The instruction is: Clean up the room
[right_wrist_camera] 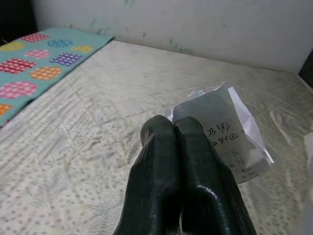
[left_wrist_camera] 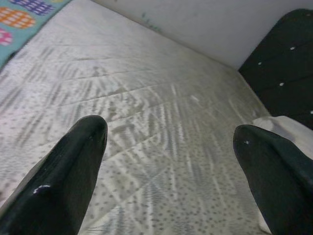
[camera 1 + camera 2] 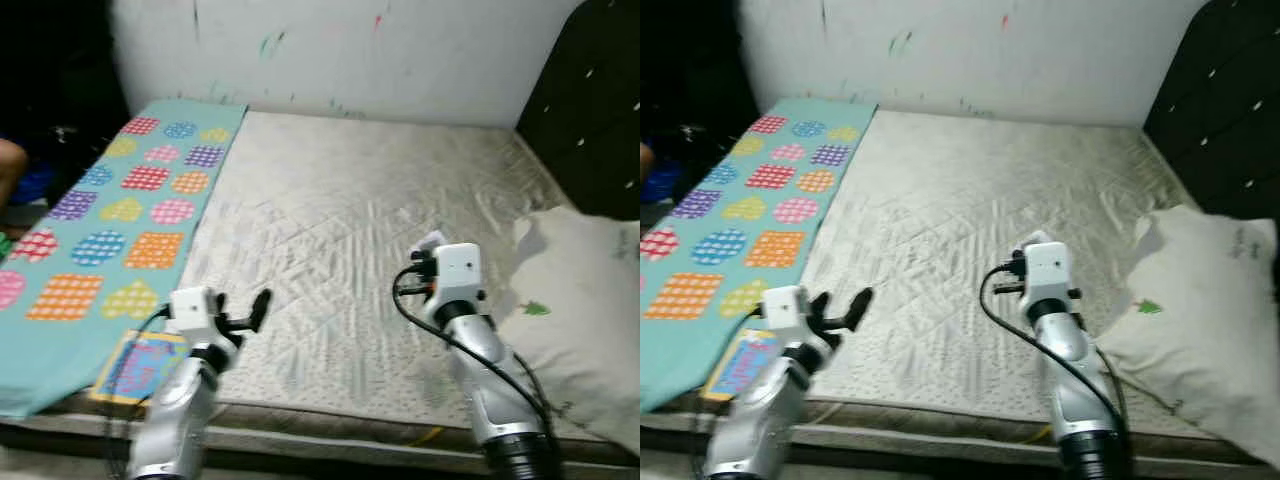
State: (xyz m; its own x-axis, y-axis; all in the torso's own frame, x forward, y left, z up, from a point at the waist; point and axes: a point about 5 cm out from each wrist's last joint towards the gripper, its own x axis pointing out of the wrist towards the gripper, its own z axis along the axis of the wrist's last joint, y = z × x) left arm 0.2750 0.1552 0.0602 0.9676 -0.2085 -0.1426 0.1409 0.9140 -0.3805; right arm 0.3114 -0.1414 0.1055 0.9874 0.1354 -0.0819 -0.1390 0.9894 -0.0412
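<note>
Leftmost, a teal blanket point(image 3: 110, 210) with bright checked patches lay along the left side of the bare quilted mattress point(image 3: 340, 210), and a small colourful book or card point(image 3: 138, 366) sat at the near edge, partly on top of the blanket's corner; a careless sweep of an arm there could have knocked it to the floor. Just beside it hovered the left gripper point(image 2: 168, 147), its two black fingers spread wide with nothing between them, above the mattress's near left part. Further right, the right gripper point(image 1: 182, 147) was pressed closed on a thin clear plastic wrapper point(image 1: 230, 134) with a printed label, held over the middle of the mattress. The pinch seemed to catch only the wrapper's near edge, though the fingers hid the contact, so how much was trapped was unclear. That was the main risk: so light and slick a scrap could have slid free if the arm swung quickly, and drifted back onto the bed or down past its edge. At the far right a white pillow point(image 3: 585, 310) lay against the dark headboard point(image 3: 590, 100), near enough that a wide turn of the right arm might have brushed it.
</note>
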